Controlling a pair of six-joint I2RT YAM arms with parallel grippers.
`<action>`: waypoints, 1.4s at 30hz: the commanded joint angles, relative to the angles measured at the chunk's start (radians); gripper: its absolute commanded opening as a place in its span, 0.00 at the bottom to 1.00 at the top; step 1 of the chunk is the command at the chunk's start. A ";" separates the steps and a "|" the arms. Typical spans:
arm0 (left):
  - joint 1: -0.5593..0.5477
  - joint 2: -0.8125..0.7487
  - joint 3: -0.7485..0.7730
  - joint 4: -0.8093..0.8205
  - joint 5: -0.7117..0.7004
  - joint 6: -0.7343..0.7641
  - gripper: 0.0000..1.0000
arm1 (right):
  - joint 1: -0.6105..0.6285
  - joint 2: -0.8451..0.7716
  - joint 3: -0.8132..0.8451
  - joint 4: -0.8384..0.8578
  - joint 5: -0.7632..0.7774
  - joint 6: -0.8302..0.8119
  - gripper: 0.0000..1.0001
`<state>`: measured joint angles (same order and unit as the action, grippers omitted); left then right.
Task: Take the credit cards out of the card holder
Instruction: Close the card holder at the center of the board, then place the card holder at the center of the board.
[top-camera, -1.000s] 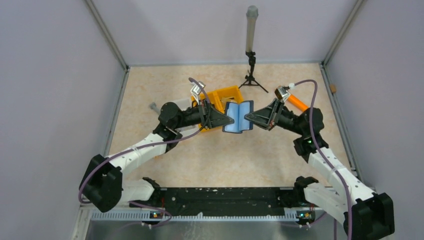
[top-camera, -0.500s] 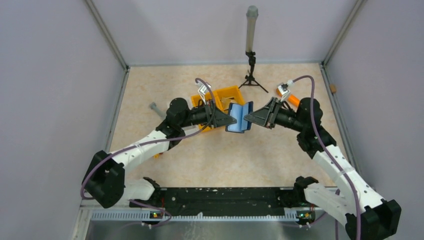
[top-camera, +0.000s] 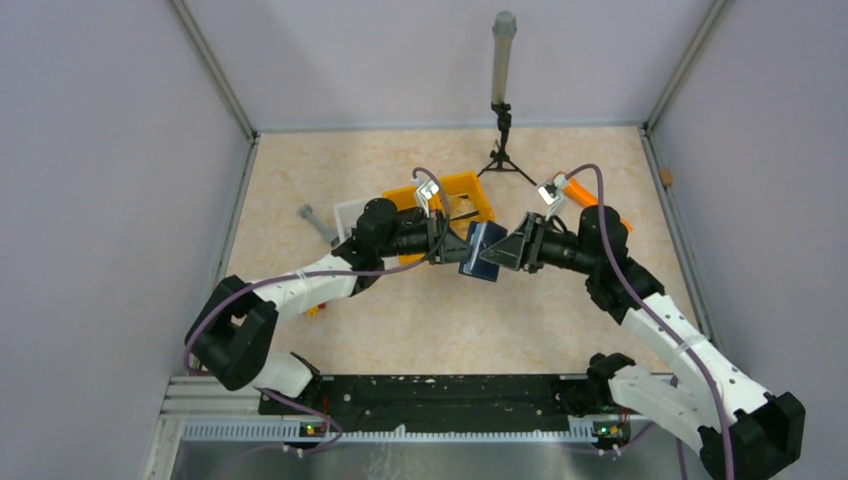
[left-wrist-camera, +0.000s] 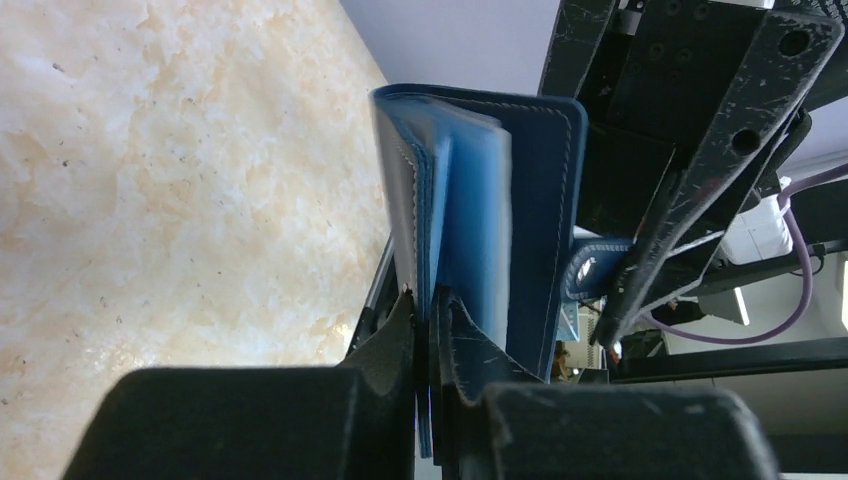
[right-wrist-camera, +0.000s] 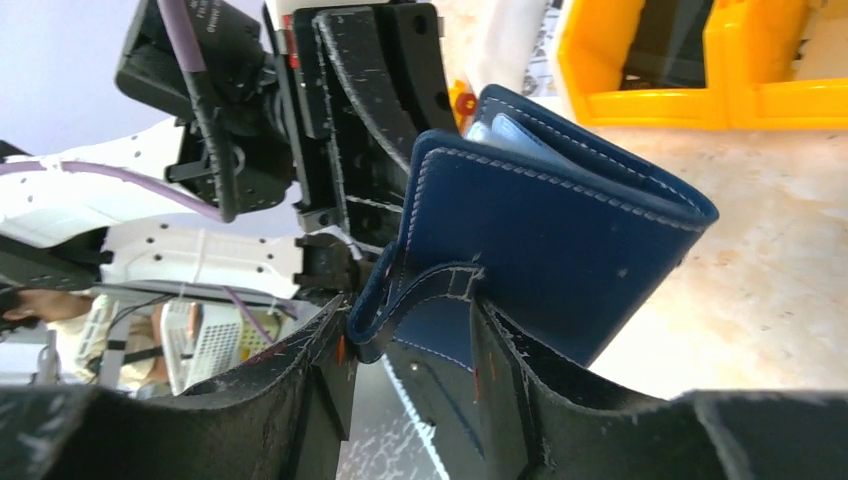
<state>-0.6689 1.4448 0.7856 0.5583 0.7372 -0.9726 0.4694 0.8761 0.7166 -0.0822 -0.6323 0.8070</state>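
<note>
Folded nearly shut now, the card holder (top-camera: 482, 250) was spread open a second ago. It hangs mid-frame, left gripper (left-wrist-camera: 428, 305) pinching one leaf, right gripper (right-wrist-camera: 410, 330) spread loose around its strap. No credit cards showing, so it probably needs reopening.

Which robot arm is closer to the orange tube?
Right. The right arm bends right beside the orange tube; the left arm is away on the card holder's other side.

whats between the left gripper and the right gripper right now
The card holder, nearly folded shut, fills the gap between the left gripper and the right gripper. The top view shows it best.
</note>
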 joint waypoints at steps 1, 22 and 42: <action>-0.006 -0.003 0.004 0.086 0.008 -0.011 0.00 | 0.017 -0.055 0.020 -0.054 0.078 -0.100 0.45; -0.077 0.170 -0.011 0.124 0.003 0.001 0.00 | 0.015 -0.075 -0.126 0.019 0.036 -0.115 0.80; -0.130 0.394 0.008 -0.032 -0.119 0.121 0.51 | 0.015 -0.002 -0.465 0.208 0.276 -0.075 0.37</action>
<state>-0.7921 1.8874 0.7746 0.6662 0.6903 -0.9607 0.4759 0.8425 0.2855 -0.0238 -0.3870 0.7128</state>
